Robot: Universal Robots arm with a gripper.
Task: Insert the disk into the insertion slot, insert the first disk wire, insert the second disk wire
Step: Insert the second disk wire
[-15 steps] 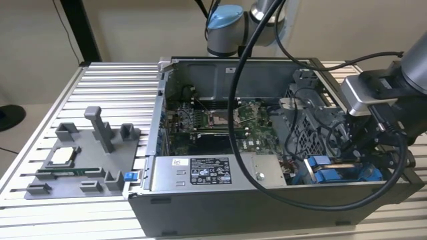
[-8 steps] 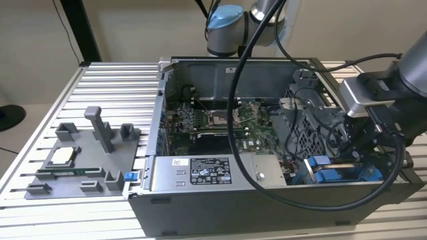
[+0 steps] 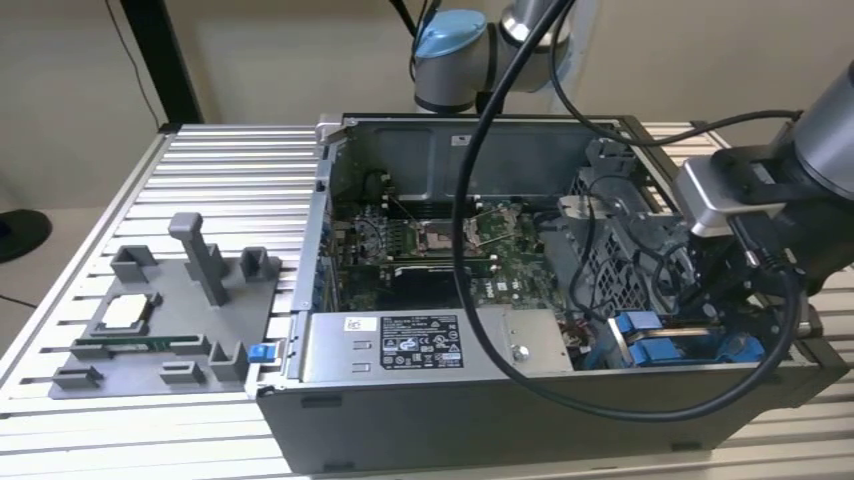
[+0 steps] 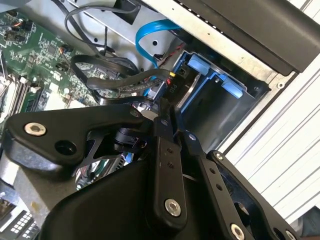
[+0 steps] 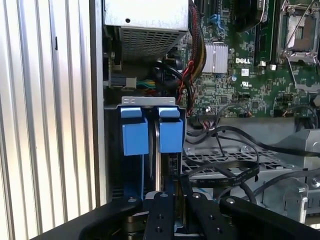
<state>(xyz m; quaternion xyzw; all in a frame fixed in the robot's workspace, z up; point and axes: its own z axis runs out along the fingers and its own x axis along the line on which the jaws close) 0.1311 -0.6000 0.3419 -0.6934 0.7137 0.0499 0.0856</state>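
Disk (image 5: pixel 170 131) sits in the insertion slot (image 5: pixel 134 131) at the case corner, so step one looks done. Tool (image 4: pixel 161 100) is clenched on a wire connector (image 4: pixel 155 91) at the disk's edge; wires not confirmed seated.

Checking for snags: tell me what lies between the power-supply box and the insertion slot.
Coloured wires cross between power-supply box and insertion slot, in the first wrist view.

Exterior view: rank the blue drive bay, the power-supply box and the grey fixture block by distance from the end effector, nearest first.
1. Blue drive bay, right beneath the end effector, at the case's near corner.
2. Power-supply box, along the case's near wall.
3. Grey fixture block, outside the case at the exterior view's left.
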